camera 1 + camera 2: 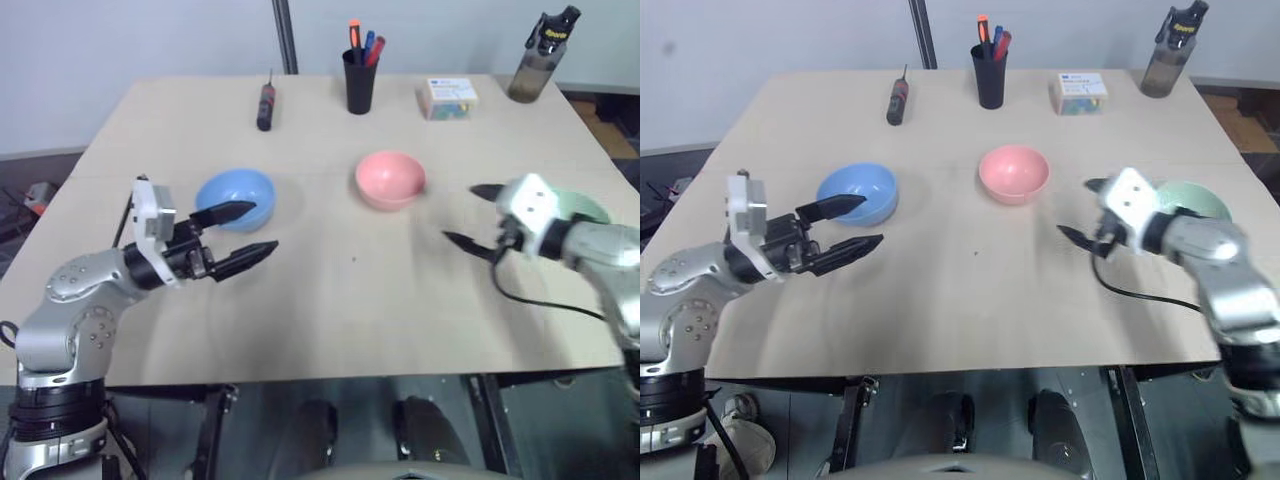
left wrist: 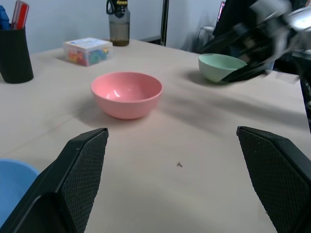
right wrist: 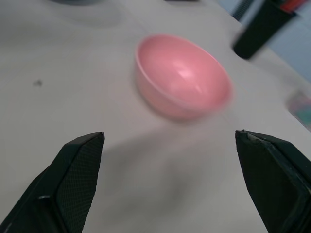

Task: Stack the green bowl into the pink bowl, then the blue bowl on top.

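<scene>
The pink bowl (image 1: 390, 178) stands empty near the middle of the table. To its left sits the blue bowl (image 1: 236, 197), also empty. The green bowl (image 1: 1193, 201) rests at the right edge, partly hidden behind my right wrist. My left gripper (image 1: 242, 232) hovers open just in front of and beside the blue bowl, one finger over its rim. My right gripper (image 1: 472, 215) is open between the pink and green bowls, holding nothing. In the left wrist view the pink bowl (image 2: 126, 93) and green bowl (image 2: 221, 67) lie ahead; in the right wrist view the pink bowl (image 3: 182, 76) lies ahead.
Along the far edge stand a black pen cup (image 1: 360, 80), a screwdriver (image 1: 266, 105), a small box (image 1: 448, 98) and a bottle (image 1: 540, 55). A black cable (image 1: 540, 300) trails from my right wrist over the table.
</scene>
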`<state>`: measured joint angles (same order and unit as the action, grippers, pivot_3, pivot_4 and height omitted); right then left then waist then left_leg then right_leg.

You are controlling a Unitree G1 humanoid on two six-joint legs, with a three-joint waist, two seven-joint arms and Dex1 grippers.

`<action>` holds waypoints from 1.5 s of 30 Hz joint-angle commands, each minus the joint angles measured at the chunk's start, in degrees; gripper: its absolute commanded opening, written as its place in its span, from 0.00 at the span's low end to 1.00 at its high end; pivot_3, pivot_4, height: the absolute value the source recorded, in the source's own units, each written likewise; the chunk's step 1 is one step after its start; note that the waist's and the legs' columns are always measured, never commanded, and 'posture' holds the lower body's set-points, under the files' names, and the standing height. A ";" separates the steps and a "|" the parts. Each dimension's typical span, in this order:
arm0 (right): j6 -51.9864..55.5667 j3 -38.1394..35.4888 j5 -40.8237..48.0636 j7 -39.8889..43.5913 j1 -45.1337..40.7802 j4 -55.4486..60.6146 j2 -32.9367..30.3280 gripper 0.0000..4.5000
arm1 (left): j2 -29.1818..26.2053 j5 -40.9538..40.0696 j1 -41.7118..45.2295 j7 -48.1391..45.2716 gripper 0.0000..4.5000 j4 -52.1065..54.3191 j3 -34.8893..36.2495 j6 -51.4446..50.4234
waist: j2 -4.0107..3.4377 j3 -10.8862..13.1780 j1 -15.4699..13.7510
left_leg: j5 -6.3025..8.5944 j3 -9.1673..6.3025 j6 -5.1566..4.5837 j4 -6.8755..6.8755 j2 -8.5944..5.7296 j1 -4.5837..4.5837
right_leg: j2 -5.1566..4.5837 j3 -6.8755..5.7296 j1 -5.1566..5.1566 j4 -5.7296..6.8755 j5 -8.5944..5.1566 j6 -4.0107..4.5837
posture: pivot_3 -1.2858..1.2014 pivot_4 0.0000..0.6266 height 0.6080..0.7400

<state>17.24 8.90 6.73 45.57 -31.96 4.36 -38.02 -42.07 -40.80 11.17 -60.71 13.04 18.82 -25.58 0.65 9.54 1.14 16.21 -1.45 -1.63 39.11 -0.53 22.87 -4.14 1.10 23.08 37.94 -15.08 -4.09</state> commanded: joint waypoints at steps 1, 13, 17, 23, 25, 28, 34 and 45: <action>-8.78 4.90 -5.56 -0.12 -7.58 -11.45 4.73 1.00 | 0.58 -1.38 -1.02 1.43 0.99 3.67 1.13 0.49 | 0.01 0.00 -0.27 | 0.00 -0.01 0.00 0.00 -0.02 0.05 | -0.01 -0.01 0.03 -0.01 0.00 0.00 | 0.52 0.24 1.00; -29.21 12.21 -16.45 0.51 -24.63 -47.40 15.20 0.60 | 1.59 -3.36 -6.43 5.75 1.00 9.15 3.81 0.31 | 0.01 0.03 0.39 | -0.03 -0.03 0.06 -0.01 -0.07 0.31 | -0.04 -0.03 0.33 0.02 0.00 0.00 | 0.52 0.24 1.00; -33.74 12.90 -18.51 1.23 -26.67 -51.41 15.82 0.27 | 1.86 -3.50 -7.53 6.44 1.00 9.99 3.77 0.61 | 0.01 0.03 0.90 | -0.03 -0.04 0.06 -0.02 -0.08 0.32 | -0.04 -0.03 0.33 0.03 0.00 0.00 | 0.52 0.24 1.00; -34.74 12.38 -19.01 4.80 -26.10 -45.48 15.27 0.02 | 2.06 -3.36 -7.97 6.61 1.00 9.90 3.63 0.91 | -0.02 0.05 1.33 | -0.03 -0.02 0.07 -0.03 -0.07 0.31 | -0.04 0.00 0.36 0.06 0.00 0.00 | 0.52 0.24 1.00; -33.02 12.30 -17.73 8.27 -24.18 -39.65 14.30 0.02 | 2.18 -3.22 -7.72 6.69 1.00 9.79 3.20 0.95 | -0.03 0.05 1.35 | -0.03 -0.01 0.07 -0.03 -0.06 0.32 | -0.04 0.01 0.37 0.07 0.00 0.00 | 0.52 0.24 1.00; -27.11 11.94 -15.04 13.49 -20.04 -28.20 12.55 0.02 | 2.20 -3.17 -7.39 6.28 1.00 9.49 2.64 0.95 | -0.02 0.05 1.19 | -0.03 -0.03 0.06 -0.03 -0.05 0.34 | -0.05 -0.01 0.36 0.06 0.00 0.00 | 0.52 0.24 1.00; -5.29 13.48 -6.79 22.25 -6.19 1.68 7.97 0.02 | 2.48 -2.71 -5.95 5.73 1.00 8.17 1.13 1.13 | -0.02 0.04 0.29 | -0.02 -0.21 0.05 0.05 -0.08 0.57 | -0.11 -0.16 0.48 0.02 0.00 0.00 | 0.52 0.24 1.00; 3.73 12.34 -6.54 16.14 -4.43 6.69 11.00 0.72 | 2.60 -2.44 -3.25 3.40 1.00 5.76 -1.33 1.34 | -0.03 0.03 0.51 | -0.05 -0.18 0.09 0.11 -0.10 0.55 | -0.07 -0.14 0.52 0.13 0.02 0.01 | 0.52 0.24 1.00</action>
<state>19.97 23.79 -1.02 62.49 -35.35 7.37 -26.63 -38.81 -42.82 7.32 -56.36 18.71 17.33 -25.19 0.63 9.58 1.65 16.16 -1.63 -1.53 39.22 -0.64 23.44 -4.21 0.97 23.61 38.06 -15.06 -4.08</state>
